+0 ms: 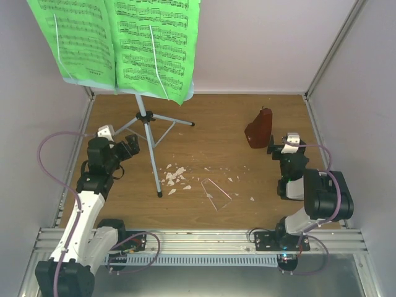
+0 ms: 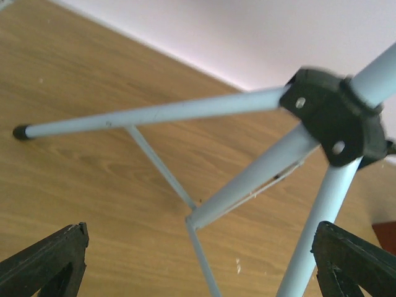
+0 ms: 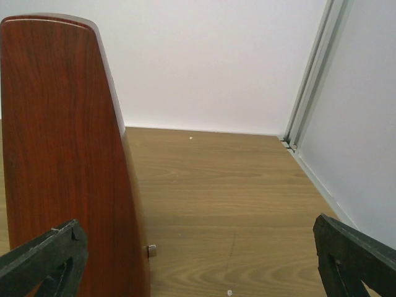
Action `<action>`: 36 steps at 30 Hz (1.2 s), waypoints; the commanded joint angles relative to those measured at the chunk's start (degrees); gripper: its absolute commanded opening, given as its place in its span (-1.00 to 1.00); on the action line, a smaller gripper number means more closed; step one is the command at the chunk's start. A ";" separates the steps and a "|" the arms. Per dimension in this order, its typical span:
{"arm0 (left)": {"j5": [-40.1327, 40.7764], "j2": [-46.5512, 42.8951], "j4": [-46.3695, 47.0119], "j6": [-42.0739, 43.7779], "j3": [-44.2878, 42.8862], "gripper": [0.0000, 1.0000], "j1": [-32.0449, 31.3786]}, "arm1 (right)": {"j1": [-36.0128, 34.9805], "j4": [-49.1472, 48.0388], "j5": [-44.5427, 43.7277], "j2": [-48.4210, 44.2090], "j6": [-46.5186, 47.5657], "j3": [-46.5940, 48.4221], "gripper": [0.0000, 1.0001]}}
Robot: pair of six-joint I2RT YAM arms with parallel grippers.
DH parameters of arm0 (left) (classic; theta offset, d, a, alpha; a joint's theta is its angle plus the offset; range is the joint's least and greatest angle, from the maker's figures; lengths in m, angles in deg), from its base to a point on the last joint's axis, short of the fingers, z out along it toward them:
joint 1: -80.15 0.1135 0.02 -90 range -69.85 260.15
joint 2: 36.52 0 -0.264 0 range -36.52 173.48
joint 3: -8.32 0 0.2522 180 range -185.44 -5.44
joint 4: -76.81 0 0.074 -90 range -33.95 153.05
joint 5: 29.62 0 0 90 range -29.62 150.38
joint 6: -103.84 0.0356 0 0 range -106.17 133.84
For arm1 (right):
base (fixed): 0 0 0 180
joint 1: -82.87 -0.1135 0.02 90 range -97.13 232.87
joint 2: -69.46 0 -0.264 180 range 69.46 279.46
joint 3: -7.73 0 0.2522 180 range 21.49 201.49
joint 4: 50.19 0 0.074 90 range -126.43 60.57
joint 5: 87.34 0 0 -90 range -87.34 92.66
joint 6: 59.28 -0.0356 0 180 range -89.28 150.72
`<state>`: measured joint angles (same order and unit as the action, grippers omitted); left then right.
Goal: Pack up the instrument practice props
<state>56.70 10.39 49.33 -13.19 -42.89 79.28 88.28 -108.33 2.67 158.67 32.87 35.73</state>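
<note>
The music stand [image 1: 150, 145] stands at the left of the wooden floor, its grey tripod legs [image 1: 162, 120] spread. Bright green sheet music [image 1: 120, 40] covers its desk at the top. The tripod hub [image 2: 334, 114] and legs [image 2: 154, 112] fill the left wrist view. My left gripper [image 1: 129, 147] is open and empty just left of the pole; its point in the wrist view [image 2: 198, 275] lies low between the legs. The reddish-brown metronome [image 1: 258, 128] stands upright at the right. My right gripper [image 1: 276, 147] is open and empty just to the right of it; the metronome [image 3: 62, 154] stands ahead of the left finger [image 3: 43, 263].
White crumbs [image 1: 175, 176] lie near the front tripod foot. A thin clear piece [image 1: 215, 192] lies on the floor in the middle. White walls close in the back and both sides. A metal rail [image 1: 198, 238] runs along the near edge.
</note>
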 commanded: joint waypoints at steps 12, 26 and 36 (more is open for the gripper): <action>-19.90 -6.36 -8.92 8.09 -2.56 0.88 -6.00 | -0.28 11.69 -8.41 -15.45 -5.83 -1.15 0.99; 1.50 -2.29 -3.28 0.29 4.59 0.47 -19.98 | -0.21 32.64 -3.99 -31.90 -17.07 3.32 0.99; 5.80 6.87 2.51 0.13 3.10 -0.31 -18.30 | -0.17 33.17 -8.00 -39.10 -18.43 0.64 0.99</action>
<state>58.16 16.30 45.92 -13.52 -38.78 59.72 88.28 -75.50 -3.60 122.37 15.39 37.23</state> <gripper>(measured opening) 0.455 0.995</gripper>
